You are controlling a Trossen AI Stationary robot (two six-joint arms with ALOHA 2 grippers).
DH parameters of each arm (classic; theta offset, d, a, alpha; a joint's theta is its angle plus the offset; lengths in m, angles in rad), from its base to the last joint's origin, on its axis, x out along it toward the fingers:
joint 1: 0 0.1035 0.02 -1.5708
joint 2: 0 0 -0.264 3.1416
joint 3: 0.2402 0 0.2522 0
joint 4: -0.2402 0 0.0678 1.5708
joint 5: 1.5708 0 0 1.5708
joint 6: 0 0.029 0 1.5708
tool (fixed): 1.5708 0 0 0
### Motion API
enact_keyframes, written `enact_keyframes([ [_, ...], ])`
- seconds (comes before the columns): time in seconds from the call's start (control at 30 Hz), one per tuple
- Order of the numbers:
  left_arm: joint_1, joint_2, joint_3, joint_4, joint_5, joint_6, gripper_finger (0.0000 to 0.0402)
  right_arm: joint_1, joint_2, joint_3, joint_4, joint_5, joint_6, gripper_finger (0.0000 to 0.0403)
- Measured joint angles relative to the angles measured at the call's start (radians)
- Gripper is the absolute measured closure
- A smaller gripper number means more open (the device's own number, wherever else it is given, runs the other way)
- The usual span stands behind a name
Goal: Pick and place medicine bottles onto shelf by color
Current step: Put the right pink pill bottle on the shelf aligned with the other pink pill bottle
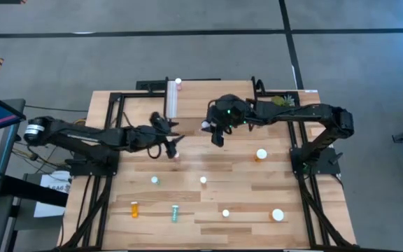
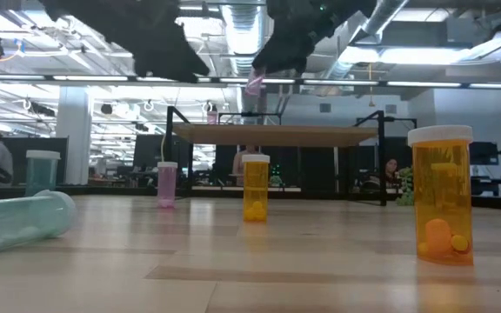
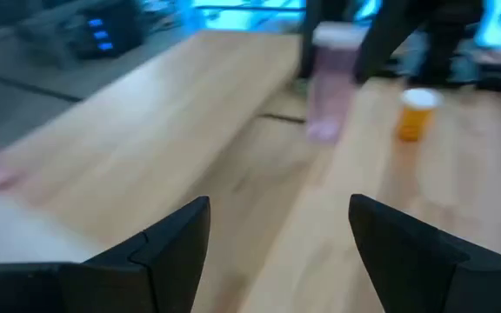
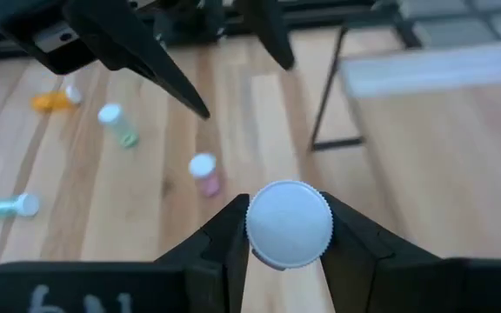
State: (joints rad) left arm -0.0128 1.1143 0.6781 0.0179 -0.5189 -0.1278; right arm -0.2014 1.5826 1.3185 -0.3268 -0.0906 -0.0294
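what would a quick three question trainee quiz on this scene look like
1. True or false: the right gripper is shut on a white-capped bottle.
2. The left gripper is: A) open with nothing between its fingers, B) shut on an orange bottle, C) resting on the shelf.
3. In the high view, which bottles lie on their sides near the table's front edge?

Key:
1. True
2. A
3. The small orange bottle and the teal bottle
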Motion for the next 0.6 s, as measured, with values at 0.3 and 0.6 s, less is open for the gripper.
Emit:
enact_keyframes([
  [0.3,0.033,-0.068,0.054,-0.053,0.068,0.027,0.0139,-0.057,0.0,0.065,-0.018,-0.053,-0.014,0.0261],
  [0.6,0.102,0.086,0.325,-0.322,0.198,0.096,0.0139,-0.031,0.011,0.065,-0.049,-0.067,-0.039,0.026],
])
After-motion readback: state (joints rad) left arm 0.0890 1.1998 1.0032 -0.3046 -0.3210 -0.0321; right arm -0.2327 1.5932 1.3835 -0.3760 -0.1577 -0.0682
